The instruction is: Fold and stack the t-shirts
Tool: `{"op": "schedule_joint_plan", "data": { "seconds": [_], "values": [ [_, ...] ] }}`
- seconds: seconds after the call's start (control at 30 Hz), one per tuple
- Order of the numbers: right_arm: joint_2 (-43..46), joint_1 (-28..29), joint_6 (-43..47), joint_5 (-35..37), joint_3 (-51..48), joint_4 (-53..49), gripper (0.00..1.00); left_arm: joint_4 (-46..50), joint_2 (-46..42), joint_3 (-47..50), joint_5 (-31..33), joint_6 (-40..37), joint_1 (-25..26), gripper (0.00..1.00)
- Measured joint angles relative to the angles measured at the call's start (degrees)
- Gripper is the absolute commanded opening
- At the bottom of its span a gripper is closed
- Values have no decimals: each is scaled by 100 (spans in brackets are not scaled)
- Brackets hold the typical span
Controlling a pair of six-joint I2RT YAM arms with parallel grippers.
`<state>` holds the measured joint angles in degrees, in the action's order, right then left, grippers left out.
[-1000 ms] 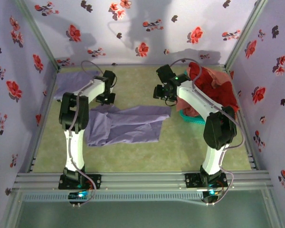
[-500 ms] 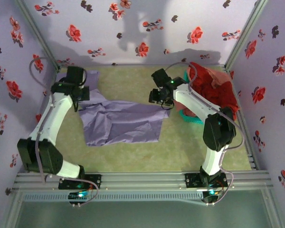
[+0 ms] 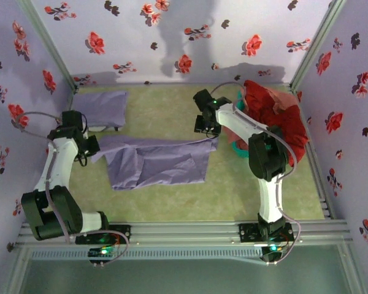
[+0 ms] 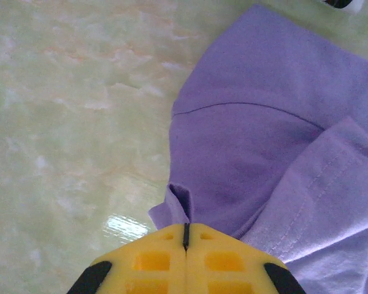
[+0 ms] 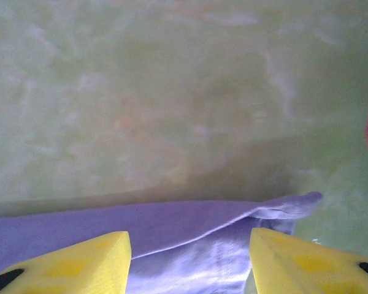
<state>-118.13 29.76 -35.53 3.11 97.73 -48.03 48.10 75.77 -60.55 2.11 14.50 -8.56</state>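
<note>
Lavender t-shirt [image 3: 159, 160] lies spread on the green table [image 3: 233, 190], mid-field, creased, its top edge pulled into a fairly straight line between the two arms. Sleeves and lower hem are not yet squared.

Left gripper [image 3: 89, 147] sits at the shirt's far left edge. On the left wrist view its yellow fingers [image 4: 141, 263] are pressed together with a small tuck of purple cloth [image 4: 178, 199] pinched in the seam between them. It is clamped on the shirt's edge, probably to anchor that side so the fabric can be drawn taut.

Right gripper [image 3: 205, 127] hovers at the shirt's upper right corner. On the right wrist view the fingers [image 5: 67, 263] stand apart, with the corner's doubled edge [image 5: 172, 214] lying between them. Nothing is clamped. Whether the pads touch the cloth cannot be told from this angle. The placement reads as lining up to take the opposite corner, so that both ends are held for a stretch or a fold.

A folded lavender shirt [image 3: 101, 109] rests at the back left, well apart; this is likely the start of the stack. Red and pink shirts [image 3: 273, 113] are heaped over a teal basket [image 3: 240, 151] just right of the right arm, waiting.
</note>
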Motion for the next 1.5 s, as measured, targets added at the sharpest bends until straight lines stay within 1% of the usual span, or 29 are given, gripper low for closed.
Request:
{"op": "schedule_joint_plan", "data": {
  "seconds": [0.23,0.37,0.57,0.67,0.73,0.87,0.93,1.0,1.07,1.1,1.13,1.33,1.5],
  "values": [
    [-149,-225,85,11,4,-28,57,-7,2,-2,-219,-4,-138,0],
    [-179,-289,85,9,4,-24,55,-7,2,-2,-240,-4,-149,0],
    [-195,-363,63,-61,-197,59,54,-7,2,-2,-262,-4,-149,0],
    [-264,-363,76,-184,-249,157,46,-7,7,-2,-282,-4,-149,0],
    [-358,-363,70,-229,-249,212,42,-7,13,-2,-284,-4,-149,0],
    [-501,-363,83,-271,-284,291,29,-4,15,-2,-289,-4,-149,0],
    [-501,-365,96,-275,-308,315,19,-2,15,-4,-321,-4,-149,0],
    [-498,-369,105,-275,-308,343,12,13,15,-15,-337,-4,-149,0],
    [-487,-380,109,-280,-308,350,7,48,15,-50,-356,-7,-149,0],
    [-476,-387,125,-275,-308,354,2,50,13,-72,-369,-11,-149,0],
    [-463,-391,129,-278,-308,356,0,59,13,-101,-372,-22,-149,0],
    [-238,-389,107,-269,-308,352,0,66,11,-240,-374,-26,-149,0],
    [131,-389,105,-229,-376,363,0,201,-11,-420,-470,-24,-160,0]
  ]
}}
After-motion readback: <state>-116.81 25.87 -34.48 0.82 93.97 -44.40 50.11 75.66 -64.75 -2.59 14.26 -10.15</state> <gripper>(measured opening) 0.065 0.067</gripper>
